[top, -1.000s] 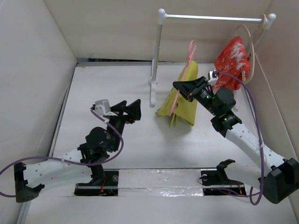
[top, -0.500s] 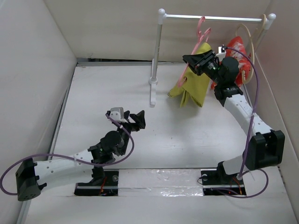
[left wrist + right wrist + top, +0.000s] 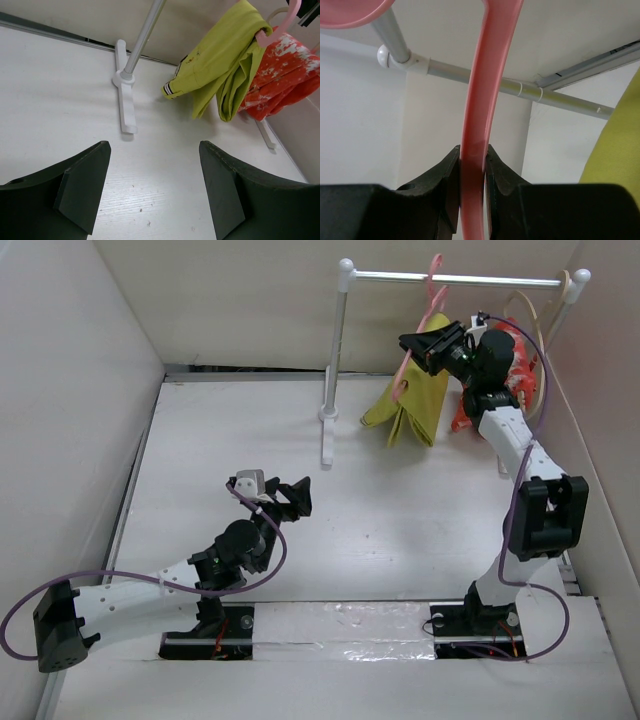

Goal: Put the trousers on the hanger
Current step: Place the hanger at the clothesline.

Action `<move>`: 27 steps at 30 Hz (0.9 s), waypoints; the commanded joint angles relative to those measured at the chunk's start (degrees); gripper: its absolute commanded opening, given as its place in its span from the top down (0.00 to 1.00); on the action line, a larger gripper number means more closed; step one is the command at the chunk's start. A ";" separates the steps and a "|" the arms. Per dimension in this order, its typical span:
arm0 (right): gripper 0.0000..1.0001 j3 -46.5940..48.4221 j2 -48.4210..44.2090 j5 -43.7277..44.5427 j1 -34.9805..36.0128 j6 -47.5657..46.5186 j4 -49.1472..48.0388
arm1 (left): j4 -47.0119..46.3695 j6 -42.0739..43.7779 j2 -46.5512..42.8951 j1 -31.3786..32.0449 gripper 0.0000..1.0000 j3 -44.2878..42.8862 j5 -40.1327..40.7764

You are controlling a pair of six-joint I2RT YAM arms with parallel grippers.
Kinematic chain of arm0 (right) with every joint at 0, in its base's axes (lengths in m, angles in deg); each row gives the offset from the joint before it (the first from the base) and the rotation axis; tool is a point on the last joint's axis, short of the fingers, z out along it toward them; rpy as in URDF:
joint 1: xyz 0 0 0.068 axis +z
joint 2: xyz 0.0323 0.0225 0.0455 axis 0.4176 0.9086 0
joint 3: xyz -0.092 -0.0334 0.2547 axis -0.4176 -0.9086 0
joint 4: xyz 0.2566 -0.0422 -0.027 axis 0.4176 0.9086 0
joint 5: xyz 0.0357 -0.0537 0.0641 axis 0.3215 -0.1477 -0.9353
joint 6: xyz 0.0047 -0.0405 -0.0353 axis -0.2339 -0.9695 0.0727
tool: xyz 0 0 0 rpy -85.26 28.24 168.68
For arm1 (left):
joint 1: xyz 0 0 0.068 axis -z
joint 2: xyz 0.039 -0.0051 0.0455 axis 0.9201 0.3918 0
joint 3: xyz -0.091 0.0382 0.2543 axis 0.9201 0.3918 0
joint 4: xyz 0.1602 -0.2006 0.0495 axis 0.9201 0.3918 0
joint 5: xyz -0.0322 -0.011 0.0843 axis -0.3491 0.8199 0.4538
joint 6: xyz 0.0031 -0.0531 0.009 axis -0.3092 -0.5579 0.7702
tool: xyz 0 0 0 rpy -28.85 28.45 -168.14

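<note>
While right hand clamps hanger, trousers drape below; left hand apart.

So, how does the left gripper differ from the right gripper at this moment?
The left gripper is open and holds nothing; the right gripper is shut on the pink hanger. The left gripper is lower, but well above the table; the right gripper is high up near the rail. Both are black two-finger grippers.
</note>
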 commanded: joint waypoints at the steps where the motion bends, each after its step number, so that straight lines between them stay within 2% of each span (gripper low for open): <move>1: 1.00 6.14 -1.17 -3.05 -0.60 -0.78 -10.17 | -1.90 -0.12 -0.22 -0.35 0.31 -0.10 0.05; 11: 1.00 1.59 1.39 -4.37 -0.60 -2.00 -12.99 | -0.77 -0.38 -0.31 -0.35 0.31 -0.62 -0.56; 14: 0.73 -1.41 -0.28 -4.55 -0.60 -3.40 -14.40 | -1.20 -0.47 -0.40 -0.35 0.31 -0.45 -0.92; 15: 0.57 -2.81 -0.72 -4.46 -0.60 -4.36 -13.27 | -1.37 -0.38 -0.22 -0.35 0.31 -0.45 -0.74; 16: 0.52 -3.52 -2.03 -3.85 -0.60 -6.37 -12.30 | -1.29 -0.29 0.04 -0.35 0.31 -0.53 -0.48; 17: 0.38 -4.31 -2.91 -3.06 -0.60 -7.52 -10.98 | -0.68 -0.38 0.04 -0.35 0.31 -0.80 -0.48; 18: 0.00 -6.75 -4.05 -1.66 -0.60 -8.41 -9.32 | -0.32 -0.64 0.22 -0.35 0.31 -0.97 -0.48; 20: 0.00 -8.88 -6.95 1.33 -0.60 -10.87 -7.99 | -0.67 -0.65 0.31 -0.35 0.31 -0.89 -0.65; 27: 0.00 -14.94 -15.20 0.72 -1.74 -17.63 -5.00 | -0.32 -0.47 0.31 -0.35 0.31 -1.06 -0.74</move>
